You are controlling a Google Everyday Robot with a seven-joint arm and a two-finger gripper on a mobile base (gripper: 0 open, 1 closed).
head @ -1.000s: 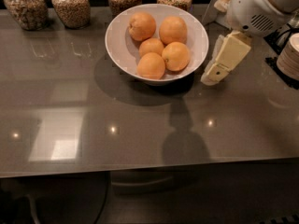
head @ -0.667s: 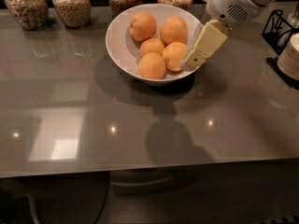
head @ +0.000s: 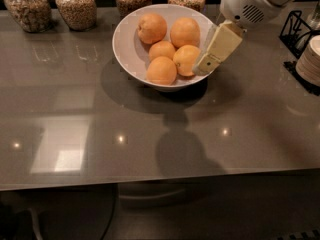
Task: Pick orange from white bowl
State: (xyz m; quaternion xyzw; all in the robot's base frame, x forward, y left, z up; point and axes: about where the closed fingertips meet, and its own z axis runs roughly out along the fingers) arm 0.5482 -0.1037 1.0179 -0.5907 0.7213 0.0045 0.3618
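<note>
The white bowl stands at the back middle of the grey table and holds several oranges. The larger ones lie at the back left, back right, front and right; a smaller one sits in the middle. My gripper, cream-coloured on a white arm, reaches down from the upper right. Its tip is over the bowl's right rim, right beside the right orange. It holds nothing that I can see.
Several glass jars of grain line the table's back edge. A black wire rack and a stack of white plates stand at the right. The table's front edge runs across below.
My gripper has moved left from beside the bowl to its right rim, close against the right orange. The oranges and bowl have not moved.
</note>
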